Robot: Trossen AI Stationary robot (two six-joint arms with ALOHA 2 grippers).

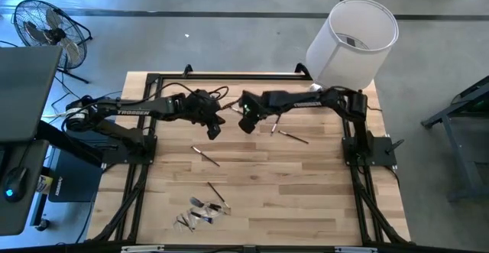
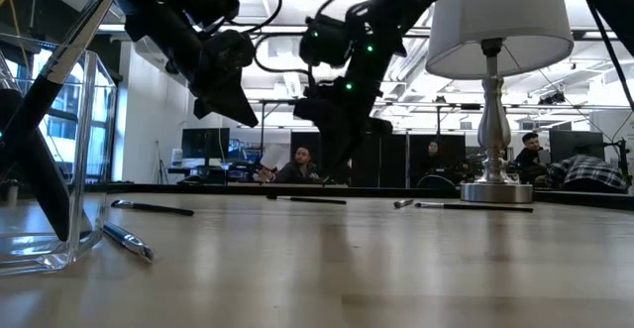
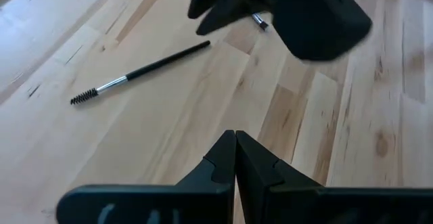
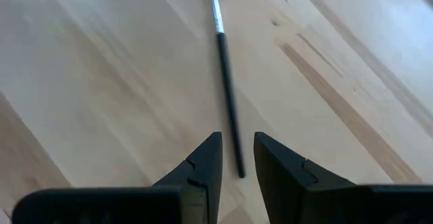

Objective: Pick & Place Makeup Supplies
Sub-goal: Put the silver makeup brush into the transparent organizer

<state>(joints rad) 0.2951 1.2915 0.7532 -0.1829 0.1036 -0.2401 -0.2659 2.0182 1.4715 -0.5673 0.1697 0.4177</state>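
1. From above: both my arms meet near the far middle of the tabletop [image 1: 306, 199]. My left gripper [image 1: 213, 130] hangs over bare wood and my right gripper [image 1: 247, 123] sits just beside it. A few makeup brushes are scattered around: one dark brush [image 1: 293, 137] lies right of my right gripper, another brush [image 1: 205, 155] sits a bit nearer the middle, and a little heap of brushes [image 1: 200, 211] is down at the near edge. There's a white lamp [image 1: 351, 43] at the far right corner and a fan [image 1: 47, 30] on the floor off to the left.

2. Low view: both grippers hang above the tabletop, not touching it. Thin brushes lie flat on the wood, one on the left [image 2: 152, 207] and one near the lamp base [image 2: 474, 206]. A clear plastic container [image 2: 50, 160] stands at the near left, with a pen-like stick [image 2: 127, 241] lying against its foot. People sit at desks way in the back.

3. Left wrist: my left jaws are pressed fully together with nothing between them. A spoolie brush [image 3: 139, 73] lies on the wood ahead, well apart from my fingertips, with my other arm's dark gripper looming beyond it.

4. Right wrist: my right jaws are parted with a gap, holding nothing. A thin black brush [image 4: 226, 75] lies on the wood right ahead, its near end lined up with that gap.
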